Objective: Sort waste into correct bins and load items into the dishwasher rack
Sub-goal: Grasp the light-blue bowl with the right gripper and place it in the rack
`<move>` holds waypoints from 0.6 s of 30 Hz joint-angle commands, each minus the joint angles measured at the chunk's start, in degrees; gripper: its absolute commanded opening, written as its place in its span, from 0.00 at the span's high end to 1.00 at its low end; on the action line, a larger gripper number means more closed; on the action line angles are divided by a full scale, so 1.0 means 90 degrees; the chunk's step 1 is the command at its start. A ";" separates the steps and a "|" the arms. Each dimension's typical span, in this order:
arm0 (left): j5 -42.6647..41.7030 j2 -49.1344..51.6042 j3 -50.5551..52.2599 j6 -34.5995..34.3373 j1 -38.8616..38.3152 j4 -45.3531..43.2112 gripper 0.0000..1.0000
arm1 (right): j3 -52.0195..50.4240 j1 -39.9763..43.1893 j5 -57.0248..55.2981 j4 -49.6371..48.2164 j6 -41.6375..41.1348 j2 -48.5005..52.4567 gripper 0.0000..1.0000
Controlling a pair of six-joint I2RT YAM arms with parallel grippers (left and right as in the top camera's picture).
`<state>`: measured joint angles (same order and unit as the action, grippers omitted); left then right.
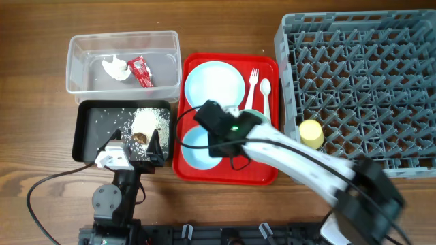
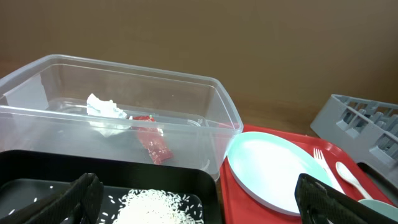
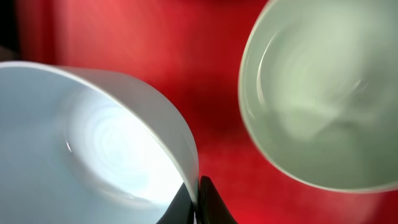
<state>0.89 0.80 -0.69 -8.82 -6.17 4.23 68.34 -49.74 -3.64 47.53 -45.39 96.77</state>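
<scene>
My right gripper [image 3: 198,199] is shut on the rim of the small pale blue bowl [image 3: 93,143] [image 1: 194,146] on the red serving tray, next to the mint green bowl [image 3: 323,93]. My left gripper [image 2: 202,205] [image 1: 129,151] is open and empty over the black tray [image 1: 88,129], which holds rice grains [image 1: 151,118] and a brown lump [image 1: 140,137]. The clear tub [image 1: 82,47] holds the white tissue [image 1: 116,68] and red sachet [image 1: 141,71]. The pale blue plate [image 1: 214,85], fork [image 1: 253,85] and spoon [image 1: 266,92] lie on the serving tray. The yellow cup [image 1: 311,134] stands in the grey rack [image 1: 368,75].
The red serving tray [image 1: 225,173] sits between the black tray and the rack. My right arm crosses over the serving tray's front right and hides most of the mint bowl from overhead. A black cable lies on the table at the front left.
</scene>
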 commanded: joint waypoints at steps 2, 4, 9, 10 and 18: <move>-0.0073 -0.0053 0.0041 0.0104 0.0063 -0.0017 0.00 | 0.0068 0.0024 -0.3922 0.0614 0.1202 -0.3118 0.96; -0.0073 -0.0053 0.0041 0.0104 0.0063 -0.0019 0.00 | 0.0061 0.0425 -0.6754 0.0877 0.1217 -0.4189 0.96; -0.0073 -0.0053 0.0041 0.0104 0.0063 -0.0017 0.00 | 0.0061 0.3711 -0.6732 0.0614 0.1520 -0.2943 0.96; -0.0073 -0.0053 0.0041 0.0102 0.0063 -0.0017 0.00 | 0.0061 0.4299 -0.6380 0.0100 0.2064 -0.2348 0.96; -0.0073 -0.0053 0.0041 0.0102 0.0063 -0.0017 0.00 | 0.0061 0.4595 -0.7317 -0.2108 0.4830 0.0707 0.96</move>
<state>0.71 0.80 -0.58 -8.82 -6.17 4.08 68.69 -8.45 -66.30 29.52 -8.99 99.53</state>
